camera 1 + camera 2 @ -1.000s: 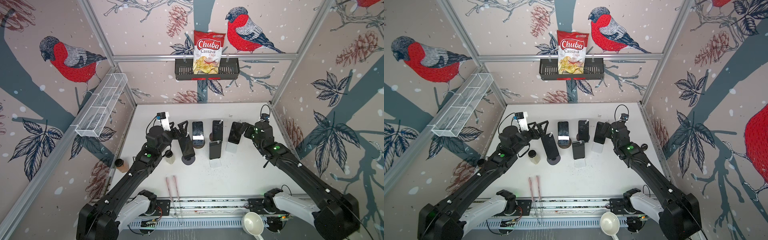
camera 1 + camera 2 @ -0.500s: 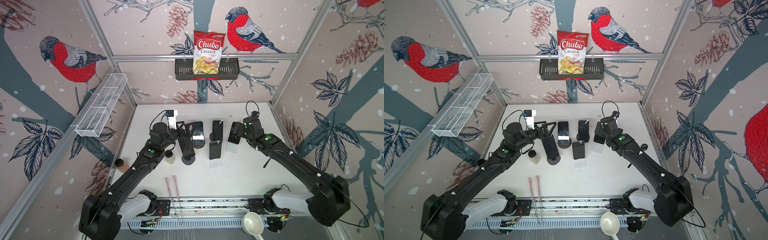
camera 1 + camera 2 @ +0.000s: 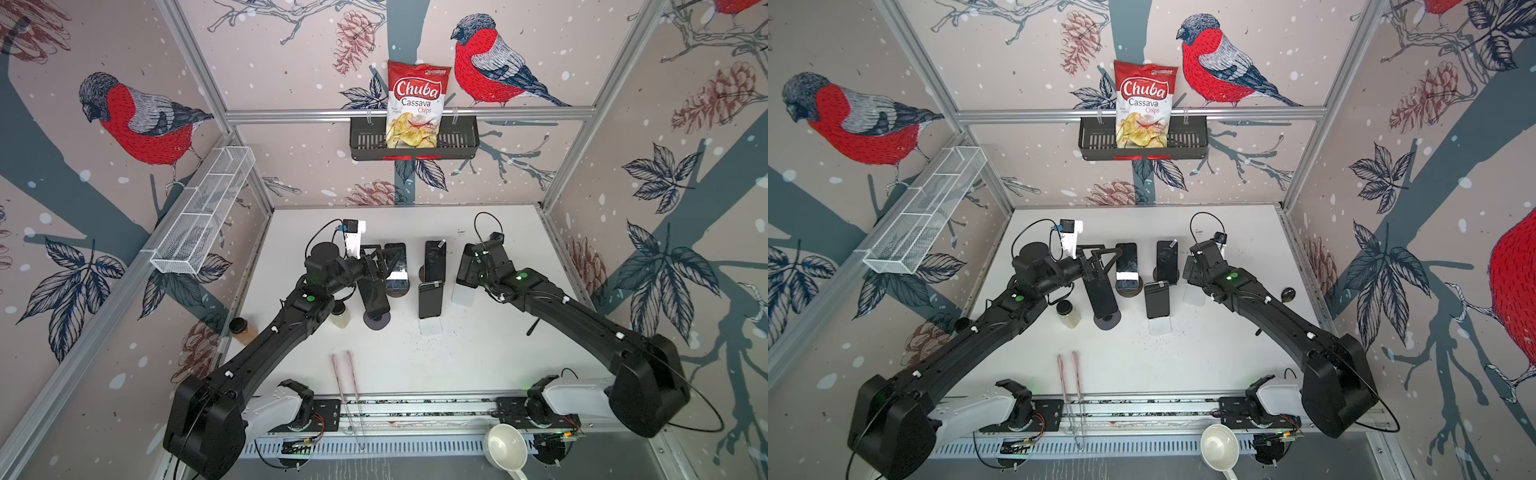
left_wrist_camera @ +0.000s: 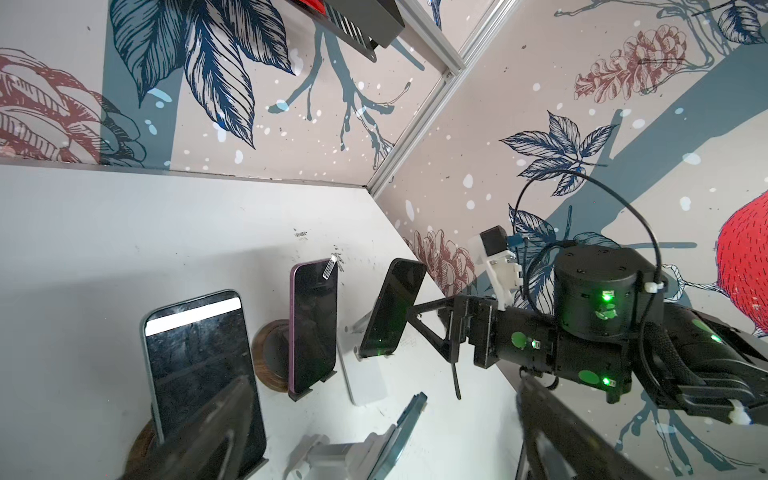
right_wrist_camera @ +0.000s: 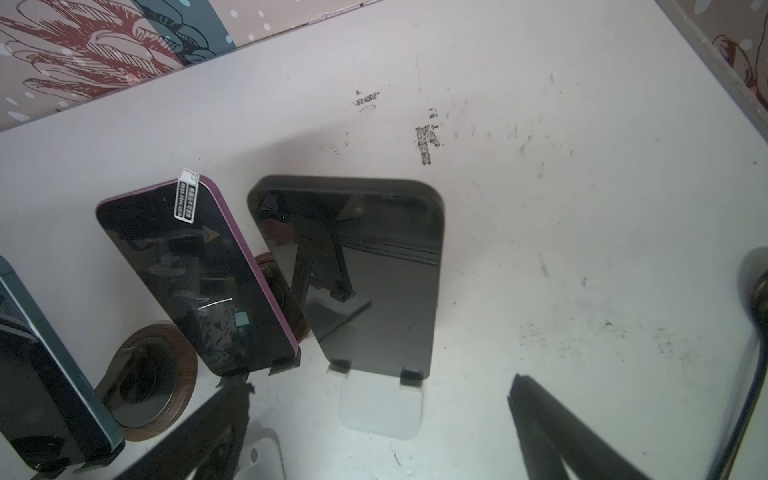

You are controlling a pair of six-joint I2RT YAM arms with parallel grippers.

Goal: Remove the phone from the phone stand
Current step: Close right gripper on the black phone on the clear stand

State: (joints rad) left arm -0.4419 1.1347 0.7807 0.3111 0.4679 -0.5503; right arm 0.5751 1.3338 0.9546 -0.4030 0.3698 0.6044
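Several dark phones lean on stands mid-table. The rightmost black phone (image 5: 365, 274) rests on a white phone stand (image 5: 380, 405). My right gripper (image 5: 374, 436) is open just in front of it, one finger on each side, nothing held. In the top right view this gripper (image 3: 467, 268) (image 3: 1191, 270) hides most of that phone. My left gripper (image 3: 376, 257) (image 3: 1100, 257) is open beside the phone with a white strip (image 3: 395, 266) (image 4: 199, 365) on a round wooden base. Between the two stands a purple-edged phone (image 5: 195, 274) (image 3: 435, 259).
A teal phone (image 3: 430, 299) on another white stand (image 3: 430, 326) sits in front, and a black stand (image 3: 374, 291) rises left of it. A small jar (image 3: 340, 318), a brown-lidded bottle (image 3: 239, 328), pink chopsticks (image 3: 345, 370) and a white ladle (image 3: 505, 446) lie nearer the front.
My right gripper has moved left, closer to the rightmost black phone. My left gripper swung right toward the white-strip phone, then held still. Both stayed open.
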